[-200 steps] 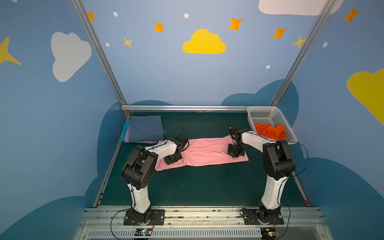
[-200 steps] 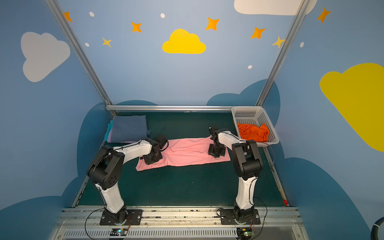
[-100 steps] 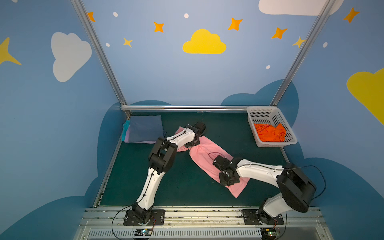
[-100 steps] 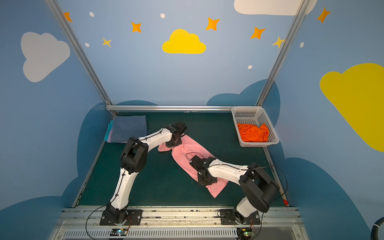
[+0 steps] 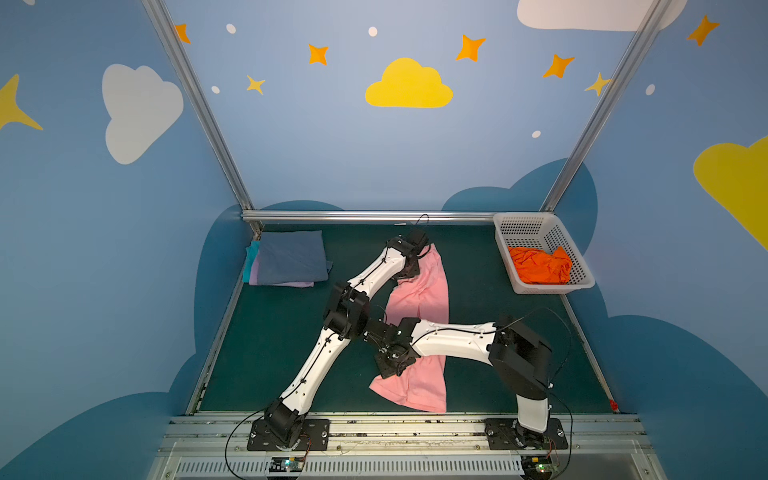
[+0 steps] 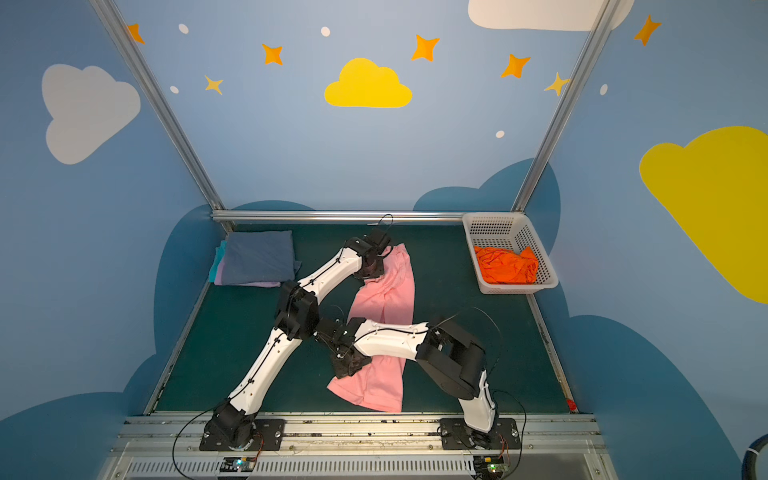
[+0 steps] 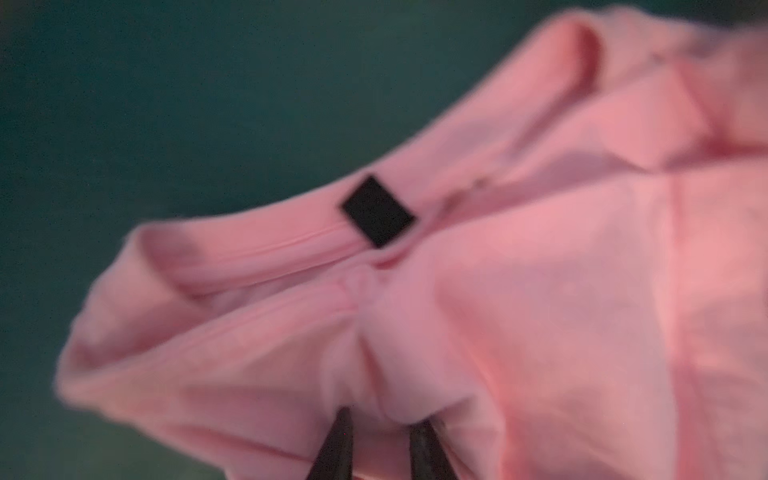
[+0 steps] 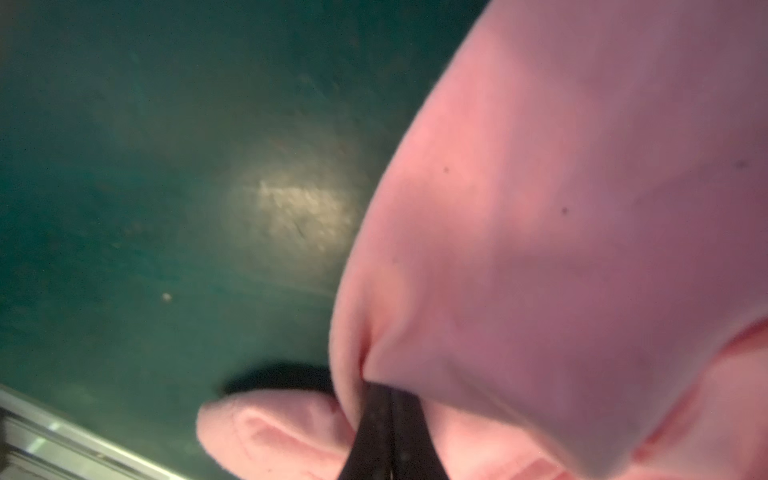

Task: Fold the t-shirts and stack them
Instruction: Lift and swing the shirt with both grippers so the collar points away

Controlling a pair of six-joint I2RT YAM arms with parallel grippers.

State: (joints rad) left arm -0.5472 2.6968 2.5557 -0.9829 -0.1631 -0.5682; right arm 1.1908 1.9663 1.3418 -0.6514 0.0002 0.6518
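A light pink t-shirt point(image 5: 428, 291) point(image 6: 390, 291) lies stretched from the far middle of the green table to its front edge. At the shirt's far end is my left gripper point(image 5: 415, 268) point(image 6: 372, 268). In the left wrist view its fingertips point(image 7: 384, 419) stand slightly apart, a loose fold of pink cloth between them, and the dark neck label point(image 7: 377, 211) shows just beyond. My right gripper point(image 5: 395, 365) point(image 6: 351, 365) is low over the near part, shut on a pinch of the pink cloth point(image 8: 582, 208) in the right wrist view point(image 8: 388, 390).
Folded t-shirts, slate-blue on top of lavender and teal, form a stack point(image 5: 291, 257) point(image 6: 259, 255) at the far left. A white perforated basket point(image 5: 519, 232) point(image 6: 492, 228) at the far right holds a crumpled orange t-shirt point(image 5: 538, 266) point(image 6: 505, 266). My right wrist is beside my left elbow near the table's middle.
The pink shirt has swung from lying across the table to lying front to back. My left gripper went to the far end, my right came toward the front, and the left jaws have parted.
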